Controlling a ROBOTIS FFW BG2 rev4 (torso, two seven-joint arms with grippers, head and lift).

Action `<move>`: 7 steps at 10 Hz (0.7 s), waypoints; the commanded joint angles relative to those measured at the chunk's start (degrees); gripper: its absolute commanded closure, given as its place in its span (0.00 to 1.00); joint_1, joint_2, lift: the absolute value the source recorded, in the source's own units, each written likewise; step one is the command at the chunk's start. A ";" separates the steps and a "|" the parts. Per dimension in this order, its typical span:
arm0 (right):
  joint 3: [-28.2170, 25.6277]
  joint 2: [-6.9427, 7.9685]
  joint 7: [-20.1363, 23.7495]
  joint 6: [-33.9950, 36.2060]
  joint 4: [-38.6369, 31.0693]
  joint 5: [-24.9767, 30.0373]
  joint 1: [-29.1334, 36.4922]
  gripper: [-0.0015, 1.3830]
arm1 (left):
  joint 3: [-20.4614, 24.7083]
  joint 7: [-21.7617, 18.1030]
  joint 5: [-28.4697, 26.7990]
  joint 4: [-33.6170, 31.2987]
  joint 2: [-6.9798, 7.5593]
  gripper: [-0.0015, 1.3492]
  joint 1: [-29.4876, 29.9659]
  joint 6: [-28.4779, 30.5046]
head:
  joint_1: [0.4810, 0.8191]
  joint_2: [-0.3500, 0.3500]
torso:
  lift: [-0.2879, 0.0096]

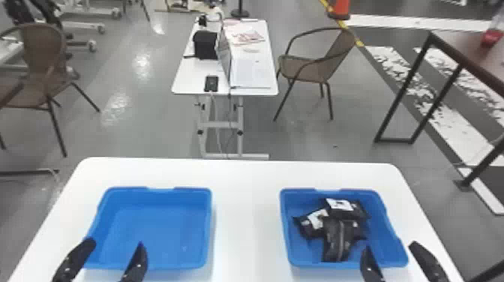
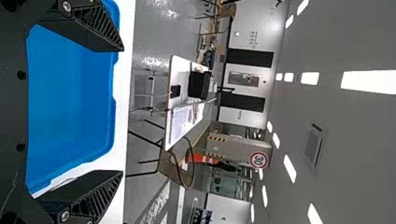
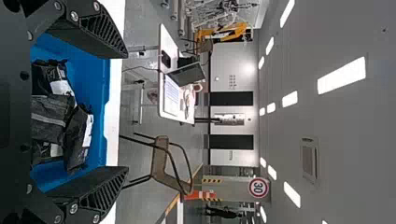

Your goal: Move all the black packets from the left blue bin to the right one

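Several black packets (image 1: 337, 240) show white labels (image 1: 340, 204) — in the right bin (image 1: 388, 240).

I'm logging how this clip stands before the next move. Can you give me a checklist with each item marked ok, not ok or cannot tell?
1. Left bin emptied of packets: ok.
2. Packets inside the right bin: ok, heaped in it.
3. Left tool open and holding nothing: ok.
4. Right tool open and holding nothing: ok.
5. Packet count: cannot tell, they overlap.
6. Both tools away from the bins: not ok, both hover at the near edges.
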 commanded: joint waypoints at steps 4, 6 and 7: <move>0.00 0.05 0.00 -0.06 0.00 -0.28 0.00 0.13 | 0.00 -0.29 0.39 0.09 0.26 0.07 -0.09 0.50 | 0.63 0.38 | 0.97; 0.00 0.05 0.00 0.02 0.18 -0.37 0.00 0.13 | -0.09 -0.38 0.66 0.18 0.26 0.07 -0.09 0.59 | 0.63 0.38 | 0.97; 0.00 0.05 0.00 0.02 0.18 -0.37 0.00 0.13 | -0.17 -0.38 0.66 0.27 0.26 0.07 -0.09 0.59 | 0.63 0.38 | 0.97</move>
